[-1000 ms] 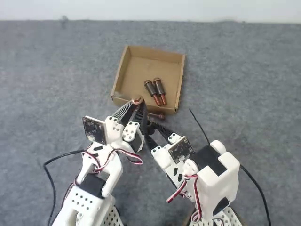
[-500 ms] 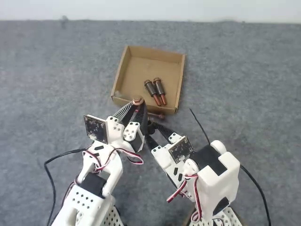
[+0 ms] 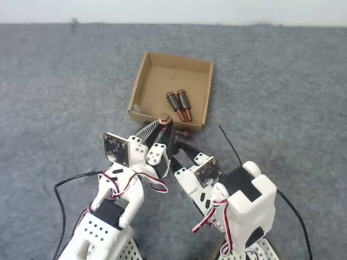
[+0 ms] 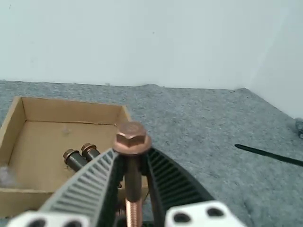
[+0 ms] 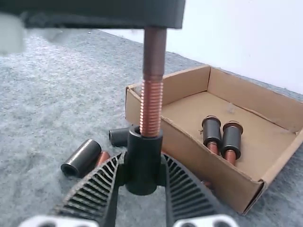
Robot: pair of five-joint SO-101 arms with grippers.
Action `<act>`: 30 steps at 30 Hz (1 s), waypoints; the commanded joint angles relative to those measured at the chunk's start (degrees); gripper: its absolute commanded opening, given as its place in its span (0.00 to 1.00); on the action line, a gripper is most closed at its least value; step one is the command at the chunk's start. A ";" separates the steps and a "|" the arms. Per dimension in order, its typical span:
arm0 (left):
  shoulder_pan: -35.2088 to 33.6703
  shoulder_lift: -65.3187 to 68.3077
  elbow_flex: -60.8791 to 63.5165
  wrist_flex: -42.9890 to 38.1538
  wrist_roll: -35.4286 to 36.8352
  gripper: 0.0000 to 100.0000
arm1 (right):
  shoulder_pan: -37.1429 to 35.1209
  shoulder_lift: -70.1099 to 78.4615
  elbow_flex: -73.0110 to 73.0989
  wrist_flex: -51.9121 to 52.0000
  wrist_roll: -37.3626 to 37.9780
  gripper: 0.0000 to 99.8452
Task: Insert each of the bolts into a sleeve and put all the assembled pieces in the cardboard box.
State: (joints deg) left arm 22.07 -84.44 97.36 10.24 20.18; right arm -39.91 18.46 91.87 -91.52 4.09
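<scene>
Two assembled pieces [image 3: 179, 105] in cardboard box [image 3: 139, 82] | left end effector [image 4: 132, 156] clenched on bolt [image 4: 133, 140] under head | right end effector [image 5: 142, 161] grasping sleeve [image 5: 142, 144], bolt tip entering, above counter [image 3: 282, 81] | likely stiff, slick metal; grip mid-barrel

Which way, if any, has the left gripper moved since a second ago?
Yes: in the high view the left gripper, holding the bolt, shifted rightward along the cardboard box's near wall.
</scene>
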 commanded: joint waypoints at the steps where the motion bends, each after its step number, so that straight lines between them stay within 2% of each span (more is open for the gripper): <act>1: 0.44 0.26 -0.75 0.18 -0.44 0.01 | 0.84 -2.51 1.41 -1.54 0.79 0.01; 13: 0.44 0.26 -0.75 -0.18 -0.70 0.01 | 0.66 -2.51 1.41 -1.54 0.79 0.01; 18: -2.11 0.35 -0.48 -2.64 -0.44 0.01 | 0.66 -2.51 1.41 -1.54 0.79 0.01; 30: -1.85 0.44 -0.48 -0.44 -0.44 0.01 | 0.75 -2.51 1.41 -1.54 0.79 0.01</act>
State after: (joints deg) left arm 20.40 -84.44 97.36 9.80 20.44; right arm -39.91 18.46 91.87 -91.52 4.09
